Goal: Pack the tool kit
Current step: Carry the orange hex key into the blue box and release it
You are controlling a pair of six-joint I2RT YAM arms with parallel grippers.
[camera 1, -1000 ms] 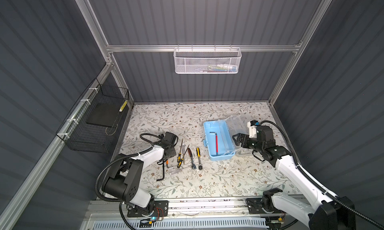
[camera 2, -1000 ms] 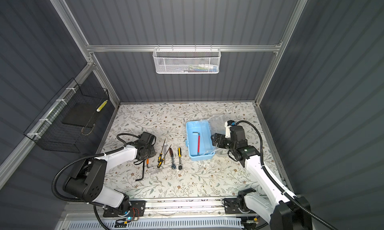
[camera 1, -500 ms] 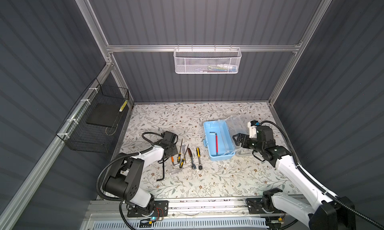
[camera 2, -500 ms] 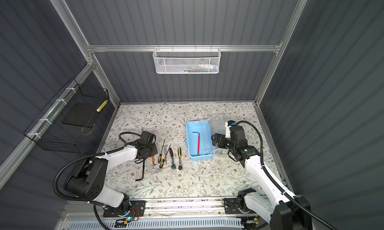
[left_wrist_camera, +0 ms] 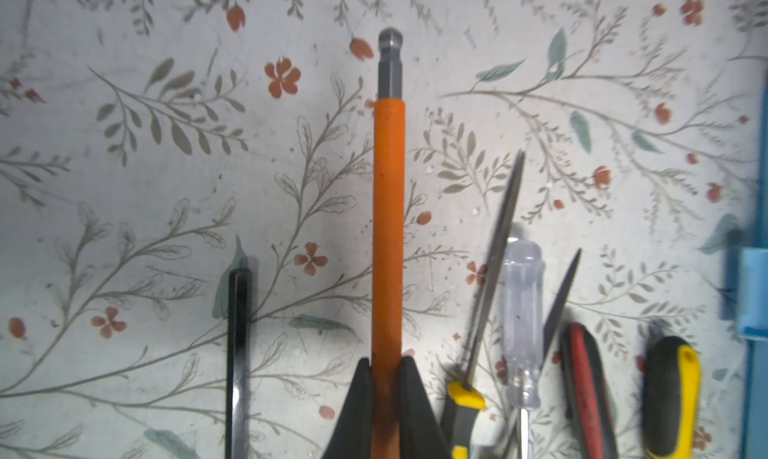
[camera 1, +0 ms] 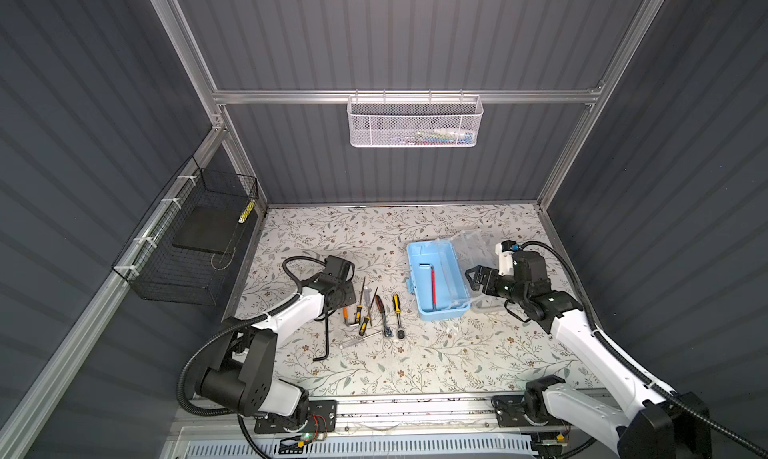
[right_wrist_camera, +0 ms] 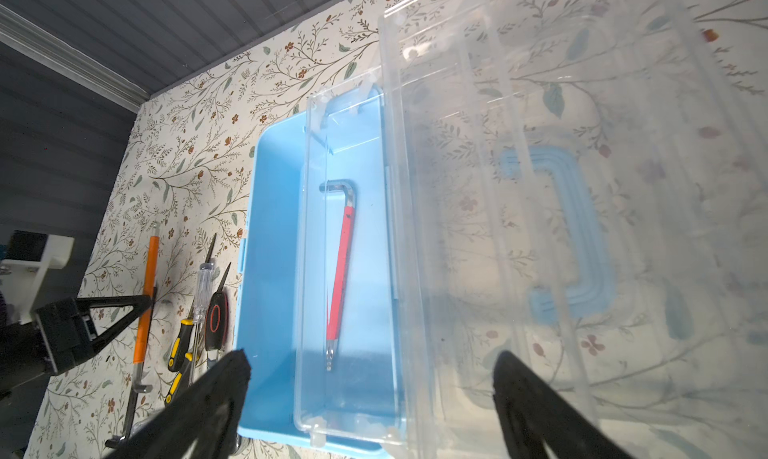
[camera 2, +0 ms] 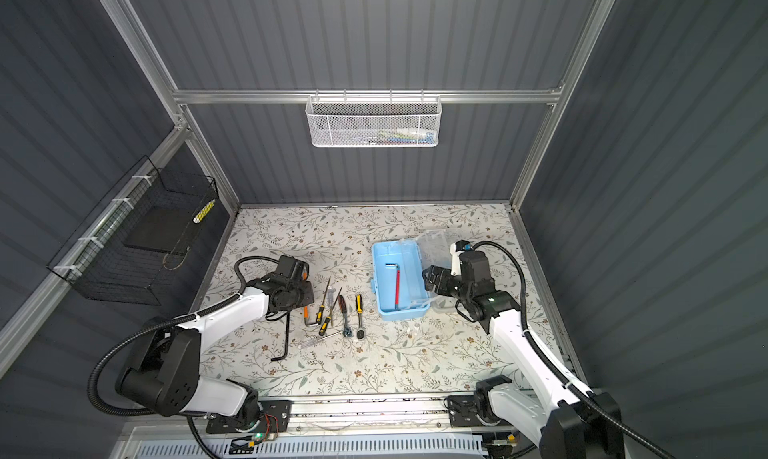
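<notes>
Surface: floral-print tabletop [camera 1: 415, 365] between dark ribbed walls. A white mesh basket [camera 1: 414, 124] and a black wire basket [camera 1: 187, 261] hang on the walls, well apart from both hands.
Left gripper [left_wrist_camera: 386, 363]: closed, with 2 fingers pinching the orange-sleeved hex key [left_wrist_camera: 388, 212] near the middle of its sleeve. About half of the sleeve and the ball end reach out ahead of the fingertips. Whether the key has left the tabletop I cannot tell.
Beside that hand: the black hex key [left_wrist_camera: 237, 353] lies apart on the side away from the box. On the box side the yellow-black screwdriver [left_wrist_camera: 494, 261] lies nearest, then the clear-handled screwdriver [left_wrist_camera: 523, 295], the red-black ratchet [left_wrist_camera: 582, 386] and the yellow-black ratchet [left_wrist_camera: 673, 394].
Tool kit: the light blue box [right_wrist_camera: 274, 236] sits past that row, well apart from the left hand. Its clear lid [right_wrist_camera: 561, 104] is thrown back, and 1 red hex key [right_wrist_camera: 340, 270] is already inside.
Right gripper [right_wrist_camera: 372, 359]: spread wide, holding nothing, near the box's lid-side rim.
Step in hand: probably lifting the orange key to carry it to the box.
Doing it well: raise it straight up first, since the screwdriver lies close beside the fingers. Expect the long overhang to droop, so keep it level and move slowly. Cross above the row, turn the key along the box's length, lower it beside the red one and let go low. Keep clear of the right hand.
</notes>
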